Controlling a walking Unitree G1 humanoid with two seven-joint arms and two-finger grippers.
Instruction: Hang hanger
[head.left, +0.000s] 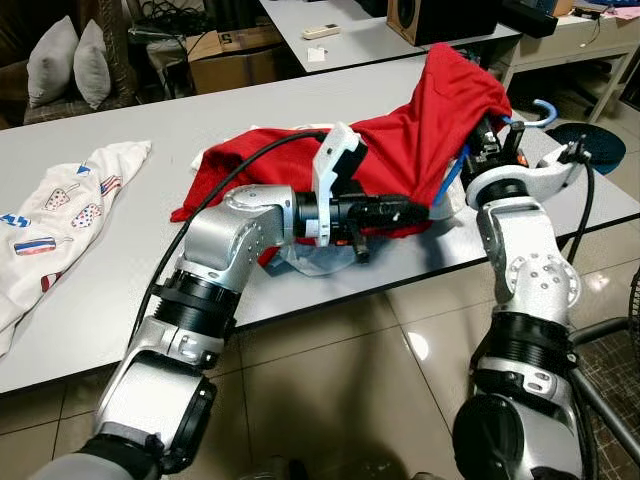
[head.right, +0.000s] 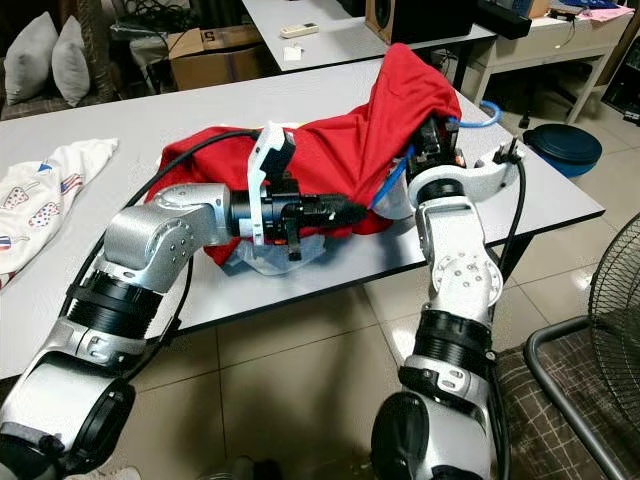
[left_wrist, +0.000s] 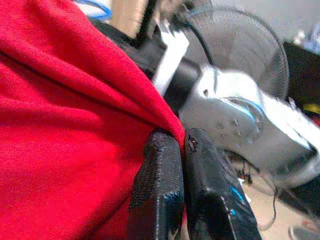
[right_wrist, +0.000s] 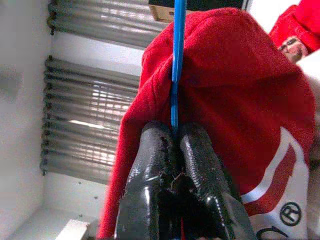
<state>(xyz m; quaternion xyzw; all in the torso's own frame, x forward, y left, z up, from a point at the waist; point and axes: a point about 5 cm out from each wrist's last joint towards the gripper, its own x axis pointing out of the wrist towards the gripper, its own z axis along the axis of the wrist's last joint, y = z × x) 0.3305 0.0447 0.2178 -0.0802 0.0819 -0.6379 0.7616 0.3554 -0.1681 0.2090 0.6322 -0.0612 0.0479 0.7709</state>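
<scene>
Right tool (right_wrist: 172, 145): pinching the blue hanger (right_wrist: 176, 55) and lifting one end of it inside the red shirt (head.left: 420, 130), above the tabletop (head.left: 130, 290).
Left tool (left_wrist: 182, 150): pressed together on the shirt's neckline.
Hanger axis: runs straight out beyond the right tool's fingertips.
Nearer arm: right, already gripping.

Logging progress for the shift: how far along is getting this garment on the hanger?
Done: one end of the blue hanger is inside the red shirt. In hand: right gripper clamps the hanger, left gripper pinches the shirt's neckline. Left: getting the hanger's other end into the shirt and hanging it.
</scene>
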